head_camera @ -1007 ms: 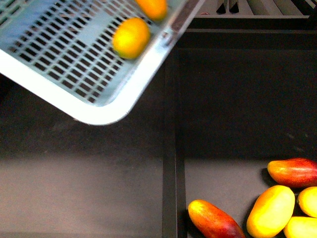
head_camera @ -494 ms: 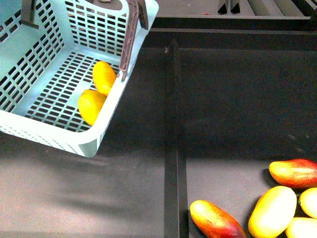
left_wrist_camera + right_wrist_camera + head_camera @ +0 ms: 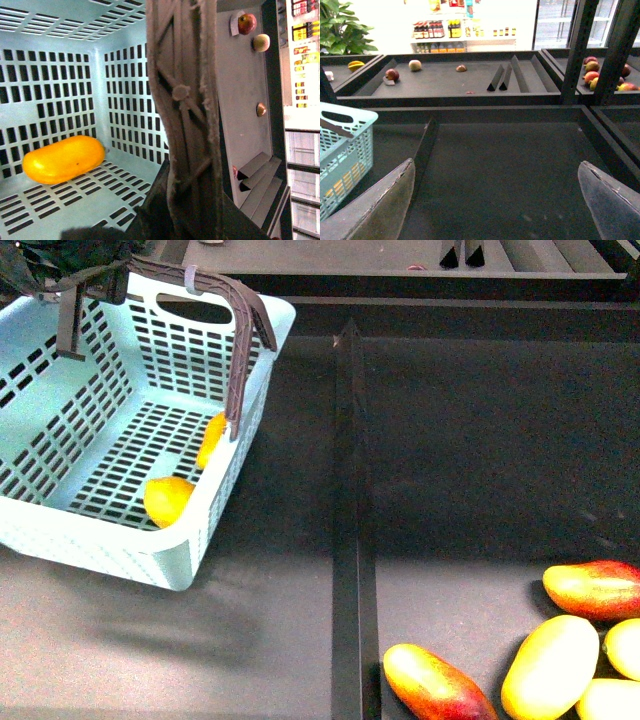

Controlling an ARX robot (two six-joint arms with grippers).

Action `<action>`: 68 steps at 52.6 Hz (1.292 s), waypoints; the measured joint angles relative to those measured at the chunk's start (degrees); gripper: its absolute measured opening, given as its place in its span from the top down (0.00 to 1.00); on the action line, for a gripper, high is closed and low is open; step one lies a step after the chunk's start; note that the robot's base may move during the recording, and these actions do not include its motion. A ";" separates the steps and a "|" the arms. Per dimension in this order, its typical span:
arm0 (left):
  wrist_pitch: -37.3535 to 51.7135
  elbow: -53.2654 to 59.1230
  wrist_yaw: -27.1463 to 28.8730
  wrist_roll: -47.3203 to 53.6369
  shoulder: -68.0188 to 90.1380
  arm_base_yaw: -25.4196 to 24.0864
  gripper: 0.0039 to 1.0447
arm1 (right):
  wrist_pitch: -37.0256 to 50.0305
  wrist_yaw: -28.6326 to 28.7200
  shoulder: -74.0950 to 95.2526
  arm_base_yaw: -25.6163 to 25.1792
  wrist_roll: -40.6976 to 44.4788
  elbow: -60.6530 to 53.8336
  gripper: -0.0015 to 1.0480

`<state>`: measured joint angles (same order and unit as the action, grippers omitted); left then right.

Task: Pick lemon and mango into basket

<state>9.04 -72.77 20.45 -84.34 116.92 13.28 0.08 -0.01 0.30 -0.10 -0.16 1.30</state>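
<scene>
Hidden: in the front view we see only a dark scrap of the left arm at the top left corner; the left claw itself is out of frame there.
Left claw: the left wrist view shows the brown latticed swing handle (image 3: 185, 115) filling the frame close up, but we cannot tell whether the claw is clamped on it.
Light teal slotted plastic basket (image 3: 60, 540): tilted, left of the black divider rail (image 3: 348, 540) on the dark bench (image 3: 480, 440).
Small yellow oval lemon (image 3: 168, 499): on the basket floor, against the near right wall.
Yellow-orange mango (image 3: 212, 438): partly hidden behind that wall.
Right claw (image 3: 495, 200): fingers wide apart, empty, above the bench.
Loose mangoes (image 3: 550, 665): bottom right, partly cut off.
</scene>
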 joint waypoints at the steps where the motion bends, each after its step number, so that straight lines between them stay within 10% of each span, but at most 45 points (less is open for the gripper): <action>1: 0.15 0.17 -0.44 -0.04 0.13 0.00 0.95 | 0.00 0.00 0.00 0.00 0.00 0.00 0.08; 14: 0.70 1.95 -0.85 -0.92 -0.35 -0.59 0.93 | 0.00 0.00 0.00 0.00 0.00 0.00 0.08; 36: -6.34 15.23 16.39 -6.71 -18.43 1.46 0.05 | 0.00 0.00 0.00 0.00 0.00 0.00 0.08; 53: -8.46 16.87 18.14 -8.59 -22.34 3.37 0.07 | 0.00 0.00 0.00 0.00 0.00 0.00 0.08; 60: 40.72 39.23 -8.52 44.13 -25.79 -1.07 0.38 | 0.00 -0.02 0.02 0.00 0.00 0.00 0.08; 68: 49.83 51.25 -11.96 78.16 -36.83 -4.72 0.76 | 0.00 0.00 0.00 0.00 0.00 0.00 0.08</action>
<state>58.87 -21.52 8.49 -6.17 80.09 8.56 0.08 -0.01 0.30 -0.10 -0.16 1.30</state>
